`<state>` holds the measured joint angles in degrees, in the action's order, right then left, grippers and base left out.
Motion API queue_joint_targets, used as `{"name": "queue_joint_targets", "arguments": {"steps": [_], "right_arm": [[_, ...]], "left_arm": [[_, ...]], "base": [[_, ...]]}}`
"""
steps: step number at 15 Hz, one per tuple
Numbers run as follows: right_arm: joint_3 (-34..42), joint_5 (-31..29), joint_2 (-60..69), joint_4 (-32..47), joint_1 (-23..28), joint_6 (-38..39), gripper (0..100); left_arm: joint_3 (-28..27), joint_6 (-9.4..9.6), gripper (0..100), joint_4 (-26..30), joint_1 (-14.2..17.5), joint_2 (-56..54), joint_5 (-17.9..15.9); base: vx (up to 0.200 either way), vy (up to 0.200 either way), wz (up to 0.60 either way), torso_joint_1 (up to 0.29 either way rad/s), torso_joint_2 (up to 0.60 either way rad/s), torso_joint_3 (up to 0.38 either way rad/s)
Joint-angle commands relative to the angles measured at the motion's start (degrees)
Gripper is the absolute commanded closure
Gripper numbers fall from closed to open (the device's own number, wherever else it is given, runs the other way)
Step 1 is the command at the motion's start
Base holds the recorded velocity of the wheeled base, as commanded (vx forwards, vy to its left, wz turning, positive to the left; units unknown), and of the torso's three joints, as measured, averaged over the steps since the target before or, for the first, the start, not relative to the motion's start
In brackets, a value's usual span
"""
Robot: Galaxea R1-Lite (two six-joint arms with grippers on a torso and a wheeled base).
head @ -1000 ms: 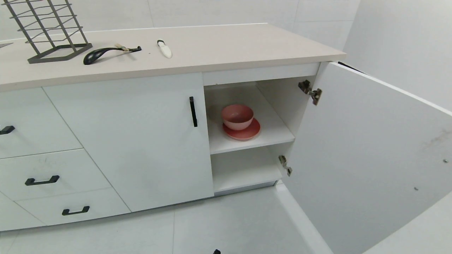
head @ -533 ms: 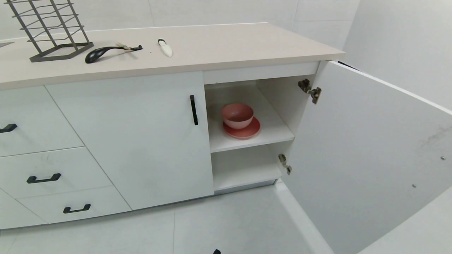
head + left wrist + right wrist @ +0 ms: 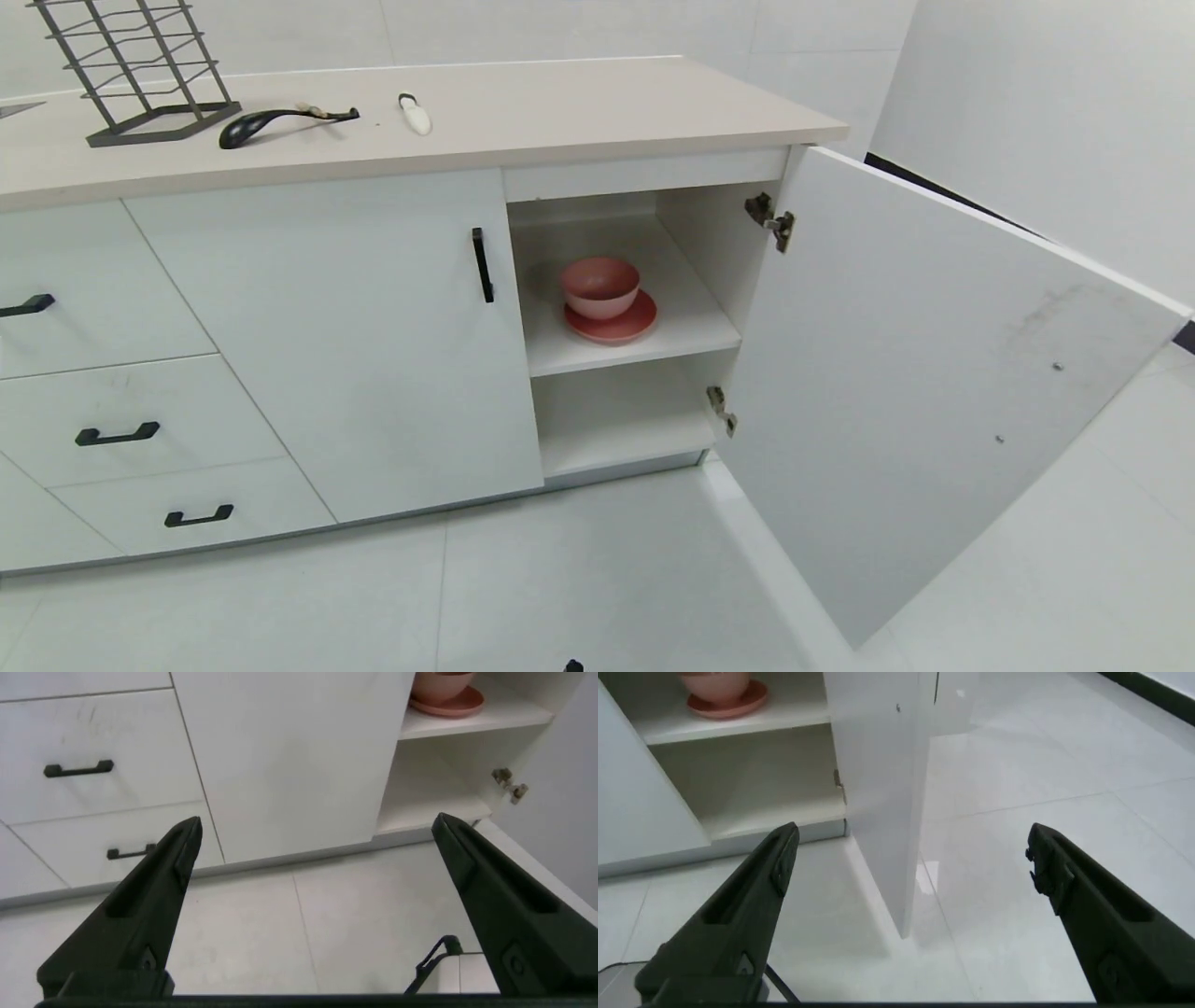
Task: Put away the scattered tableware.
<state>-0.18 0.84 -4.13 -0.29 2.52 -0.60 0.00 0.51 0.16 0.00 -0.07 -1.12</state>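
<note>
The bowl [image 3: 600, 287] sits on the plate [image 3: 611, 327] on the upper shelf [image 3: 693, 325] of the right-hand cupboard. Its door [image 3: 896, 373] stands swung wide to the right, presumably so that more pieces can go in. On the worktop [image 3: 579, 98], far left, a black ladle [image 3: 280, 121] and a small white utensil [image 3: 414, 112], perhaps a spoon, lie loose just right of a wire rack [image 3: 140, 75]. These look like what is left to store. The left pincer [image 3: 318, 826] and right pincer [image 3: 912, 833] hang low over the floor [image 3: 560, 579] before the cupboard, both spread wide and empty, ready to take something.
</note>
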Motion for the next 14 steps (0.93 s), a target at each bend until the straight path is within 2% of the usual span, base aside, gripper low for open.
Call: {"name": "queue_joint_targets", "arguments": {"steps": [1, 9, 12, 14], "right_arm": [[0.0, 0.0, -0.3, 0.0, 0.0, 0.0, 0], [0.0, 0.0, -0.3, 0.0, -0.1, 0.3, 0], [0.0, 0.0, -0.3, 0.0, -0.1, 0.3, 0], [0.0, 0.0, -0.3, 0.0, -0.1, 0.3, 0]], "left_arm": [[0.0, 0.02, 0, 0.0, 0.0, 0.1, -0.1], [0.0, 0.02, 0, 0.0, 0.0, 0.1, 0.0], [0.0, 0.02, 0, -0.1, 0.0, 0.1, 0.0], [0.0, -0.07, 0, -0.1, 0.0, 0.1, 0.1]], "base": [[0.000, 0.000, 0.00, 0.000, 0.00, 0.000], [0.000, -0.200, 0.00, 0.004, 0.00, 0.001], [-0.200, -0.200, 0.00, 0.001, 0.00, 0.002], [-0.200, 0.000, 0.00, 0.002, 0.00, 0.000]]}}
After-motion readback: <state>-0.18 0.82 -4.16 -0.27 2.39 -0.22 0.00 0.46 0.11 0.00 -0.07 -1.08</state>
